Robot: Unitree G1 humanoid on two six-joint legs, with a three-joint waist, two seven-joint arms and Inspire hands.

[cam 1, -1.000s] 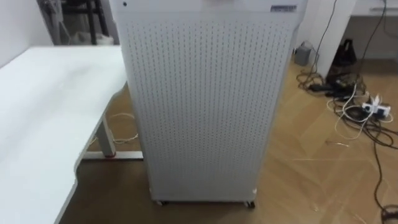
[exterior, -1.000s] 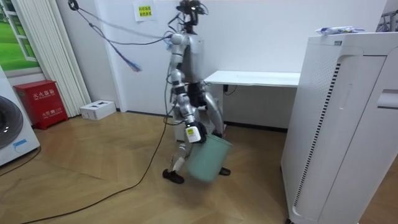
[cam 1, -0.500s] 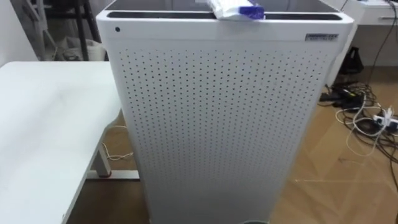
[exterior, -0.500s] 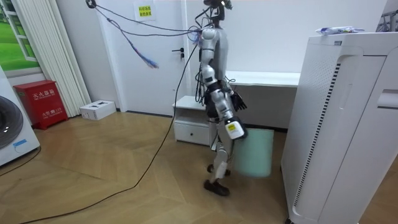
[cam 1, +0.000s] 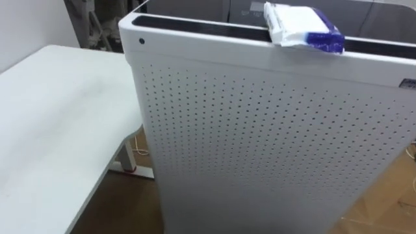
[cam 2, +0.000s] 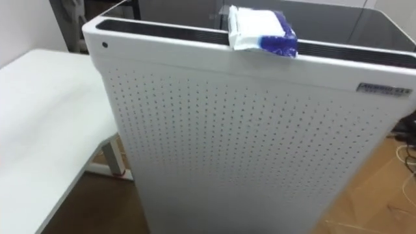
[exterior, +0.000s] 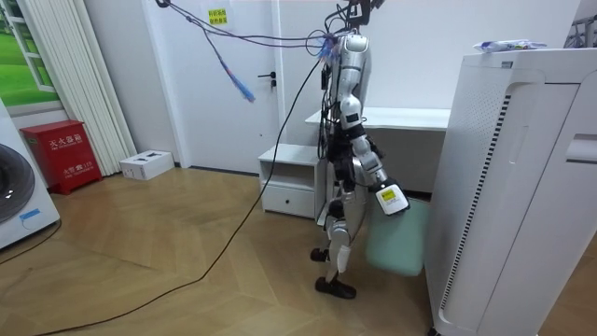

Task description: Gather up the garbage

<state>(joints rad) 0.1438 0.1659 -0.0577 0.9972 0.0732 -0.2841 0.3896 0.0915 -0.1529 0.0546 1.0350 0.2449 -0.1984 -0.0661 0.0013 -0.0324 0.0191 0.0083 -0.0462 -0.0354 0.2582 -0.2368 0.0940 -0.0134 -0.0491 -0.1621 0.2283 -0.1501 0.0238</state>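
Right hand (exterior: 392,199) hangs low beside the robot's thigh in the room view, at the end of an arm that runs down from the shoulder and bends slightly forward at the elbow. It sits at the rim of a pale green bin (exterior: 401,247), which hangs below it just above the floor. The white tag on the hand's back covers most of the fingers, but they are closed on the rim.

The robot stands upright on the wooden floor (exterior: 168,271), one foot ahead of the other. It faces the room view's right, towards a tall white cabinet (cam 1: 273,143) with a dotted front panel. The bin is between its legs and that cabinet.

The garbage is a crumpled white and blue packet (cam 1: 302,27). It lies on top of the cabinet, at the front edge and across the dark strip there, well above the hand and the bin.

A white table (cam 1: 52,110) stands on the robot's left, just beside the cabinet. In the room view a small white drawer unit (exterior: 289,182) stands by the table, behind the robot.
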